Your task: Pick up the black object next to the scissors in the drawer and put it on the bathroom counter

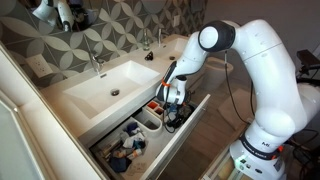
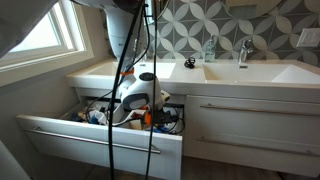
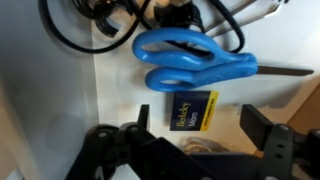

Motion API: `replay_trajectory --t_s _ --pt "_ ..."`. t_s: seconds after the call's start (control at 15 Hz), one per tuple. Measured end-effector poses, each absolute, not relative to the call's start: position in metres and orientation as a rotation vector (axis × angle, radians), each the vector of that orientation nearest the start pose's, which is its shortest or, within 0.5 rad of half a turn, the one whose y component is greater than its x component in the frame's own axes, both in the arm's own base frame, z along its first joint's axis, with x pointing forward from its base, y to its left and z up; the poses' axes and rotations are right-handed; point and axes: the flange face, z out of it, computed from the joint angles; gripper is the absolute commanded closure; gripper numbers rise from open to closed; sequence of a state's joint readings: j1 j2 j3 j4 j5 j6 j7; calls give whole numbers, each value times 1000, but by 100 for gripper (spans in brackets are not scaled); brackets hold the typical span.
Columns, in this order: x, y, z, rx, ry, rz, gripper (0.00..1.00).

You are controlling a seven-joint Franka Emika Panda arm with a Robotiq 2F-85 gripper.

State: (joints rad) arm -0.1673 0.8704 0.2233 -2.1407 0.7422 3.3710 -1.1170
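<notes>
In the wrist view a small black rectangular object point(image 3: 192, 110) with a yellow stripe and white lettering lies flat on the drawer floor, just below the blue-handled scissors point(image 3: 190, 59). My gripper point(image 3: 198, 140) is open, its two black fingers to either side of the object and slightly nearer the camera, with nothing between them. In both exterior views the gripper point(image 1: 172, 103) point(image 2: 141, 108) is reaching down into the open drawer point(image 1: 185, 135) point(image 2: 100, 140) under the white bathroom counter point(image 1: 100, 80) point(image 2: 230, 72).
Black cables point(image 3: 95, 30) coil at the drawer's right end. White bins point(image 1: 150, 120) and blue clutter point(image 1: 125, 150) fill the drawer's other parts. A sink point(image 1: 105, 88) with a tap point(image 1: 95, 60) is set in the counter. A second tap point(image 2: 243, 50) and a window point(image 2: 35, 30) stand behind.
</notes>
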Motion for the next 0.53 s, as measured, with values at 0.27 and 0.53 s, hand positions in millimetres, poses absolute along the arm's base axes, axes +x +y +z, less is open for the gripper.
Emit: replay_trajectory --t_s 0.27,0.53 --pt "523 -33 23 -3127 -513 -480 45" --pt "526 -33 24 -3149 -532 -486 62"
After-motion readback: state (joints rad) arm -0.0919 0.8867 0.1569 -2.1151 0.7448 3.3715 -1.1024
